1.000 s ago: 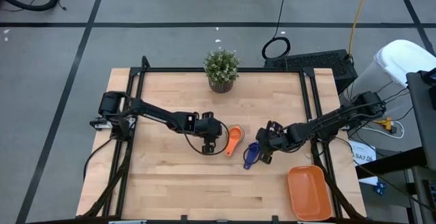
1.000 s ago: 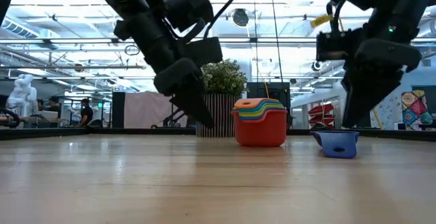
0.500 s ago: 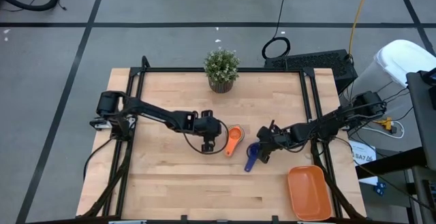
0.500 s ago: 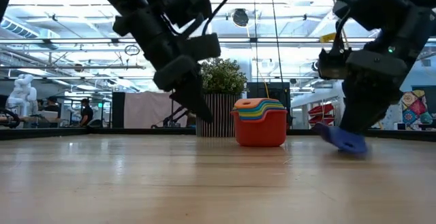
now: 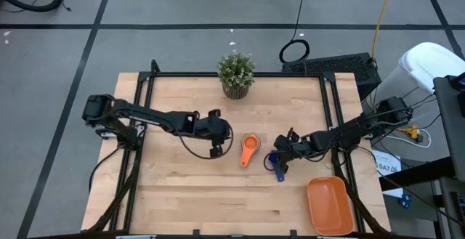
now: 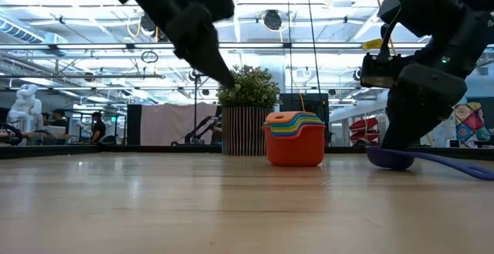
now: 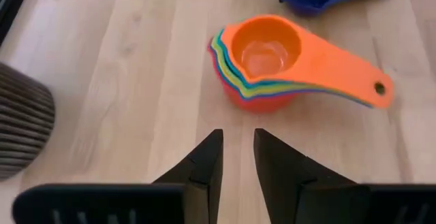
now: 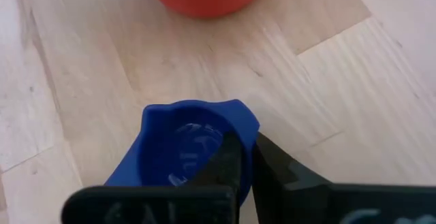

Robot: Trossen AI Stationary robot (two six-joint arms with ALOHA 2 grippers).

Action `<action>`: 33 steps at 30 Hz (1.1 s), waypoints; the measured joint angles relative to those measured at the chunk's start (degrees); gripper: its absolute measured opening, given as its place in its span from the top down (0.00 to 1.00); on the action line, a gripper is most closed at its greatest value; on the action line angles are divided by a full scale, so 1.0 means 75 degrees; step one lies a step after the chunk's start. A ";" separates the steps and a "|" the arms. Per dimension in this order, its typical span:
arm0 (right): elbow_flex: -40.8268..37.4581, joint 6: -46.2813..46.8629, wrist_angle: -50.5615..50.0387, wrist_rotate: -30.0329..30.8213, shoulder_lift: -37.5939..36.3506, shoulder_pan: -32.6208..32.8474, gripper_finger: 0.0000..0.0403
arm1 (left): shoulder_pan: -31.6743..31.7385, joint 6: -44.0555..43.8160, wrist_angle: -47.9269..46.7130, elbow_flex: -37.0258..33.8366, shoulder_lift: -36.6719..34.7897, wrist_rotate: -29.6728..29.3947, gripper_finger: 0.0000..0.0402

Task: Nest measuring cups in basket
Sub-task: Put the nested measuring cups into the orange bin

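Basket: we see the shallow orange plastic rectangular basket [image 5: 330,207] nearest the front edge, at about five o'clock on the table, holding no cups.
Right claw: our right gripper [image 5: 279,163] sits just right of centre, at about four o'clock from the stack; it has just snapped fully shut, its fingers [image 8: 235,164] pinching the rim of the small dark blue plastic measuring cup [image 5: 277,168].
Blue cup: a second ago it sat upright and free under spread fingers; now it rests on the wood with its flat handle trailing toward five o'clock.
Stack: the nested plastic measuring cups, red outside and orange on top [image 5: 248,150], stand at the table's centre, unmoved, just beside the blue cup but apart from it.
Left claw: our left gripper [image 5: 216,149] has drawn back toward nine o'clock of the stack and risen; its fingers [image 7: 204,166] stand slightly parted, gripping nothing.
Plant: the small potted green plant [image 5: 236,75] stands at twelve o'clock, well apart.
Meaning: we judge the last loose cup is secured; nesting it and carrying the set to the basket remain.
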 joint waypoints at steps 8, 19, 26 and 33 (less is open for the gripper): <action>0.0369 -0.0672 0.0007 0.0448 0.0009 0.0015 1.00 | -0.0185 -0.0136 -0.0311 0.0015 -0.0881 -0.0313 0.78; 0.2873 -0.1789 -0.2304 0.0555 0.0012 0.0013 1.00 | -0.0542 -0.0572 -0.1151 -0.0050 -0.1235 -0.1060 0.78; 0.3686 -0.0709 -0.2192 0.0601 0.0051 -0.0577 1.00 | -0.0614 -0.0569 -0.0793 -0.0042 -0.1174 -0.1459 0.78; 0.3702 0.0125 -0.2306 0.0273 0.0616 -0.1213 1.00 | -0.0723 -0.0537 -0.0610 -0.0039 -0.1183 -0.1857 0.78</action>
